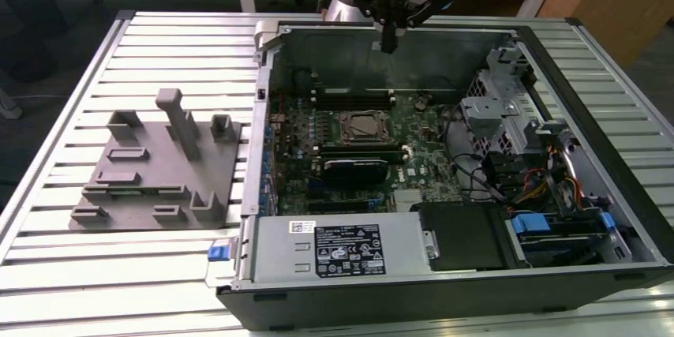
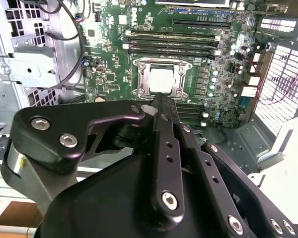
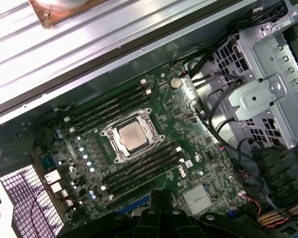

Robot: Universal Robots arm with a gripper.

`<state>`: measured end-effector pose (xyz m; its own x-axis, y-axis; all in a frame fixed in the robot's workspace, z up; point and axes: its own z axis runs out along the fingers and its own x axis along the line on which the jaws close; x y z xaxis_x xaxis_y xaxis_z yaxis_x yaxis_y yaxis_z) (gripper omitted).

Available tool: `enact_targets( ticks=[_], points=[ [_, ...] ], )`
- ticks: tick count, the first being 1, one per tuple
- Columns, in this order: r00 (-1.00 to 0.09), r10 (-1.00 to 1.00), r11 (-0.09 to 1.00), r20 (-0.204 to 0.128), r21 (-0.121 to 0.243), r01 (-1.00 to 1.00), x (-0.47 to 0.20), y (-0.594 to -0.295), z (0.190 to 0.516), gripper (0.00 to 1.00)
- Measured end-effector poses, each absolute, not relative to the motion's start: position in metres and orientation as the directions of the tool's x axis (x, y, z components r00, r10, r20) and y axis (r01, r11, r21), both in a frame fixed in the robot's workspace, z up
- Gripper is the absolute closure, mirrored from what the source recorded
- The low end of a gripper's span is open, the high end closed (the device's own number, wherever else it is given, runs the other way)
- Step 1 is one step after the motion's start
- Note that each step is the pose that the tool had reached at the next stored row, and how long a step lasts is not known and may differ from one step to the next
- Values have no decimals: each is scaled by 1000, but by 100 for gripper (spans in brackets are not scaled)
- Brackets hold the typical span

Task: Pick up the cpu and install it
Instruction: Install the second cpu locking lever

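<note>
The cpu [image 3: 130, 136] is a silver-grey square lying flat inside the metal frame of the motherboard socket [image 3: 109, 134], also seen in the second wrist view as the cpu [image 2: 161, 79] and in the exterior view as the cpu [image 1: 364, 125]. My gripper [image 1: 389, 45] hangs above the inside of the open computer case [image 1: 263, 116], well above the board and apart from the cpu. Its black fingers [image 2: 161, 111] are pressed together, and I see nothing between them. The gripper [image 2: 158, 99] points toward the socket.
A grey plastic fixture block [image 1: 158, 171] with upright posts stands on the slatted table [image 1: 63, 258] at the exterior view's left. Inside the case are memory slots [image 3: 139, 168], a metal drive cage [image 1: 506, 108], cable bundles [image 1: 526, 187] and a power supply [image 1: 337, 246].
</note>
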<state>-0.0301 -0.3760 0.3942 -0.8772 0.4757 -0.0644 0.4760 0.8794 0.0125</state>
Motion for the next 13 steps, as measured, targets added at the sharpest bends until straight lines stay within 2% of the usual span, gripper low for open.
enact_targets(
  ticks=[13],
  points=[
    [-877,476,879,-64,13,476,-30,-376,383,89]
  ],
)
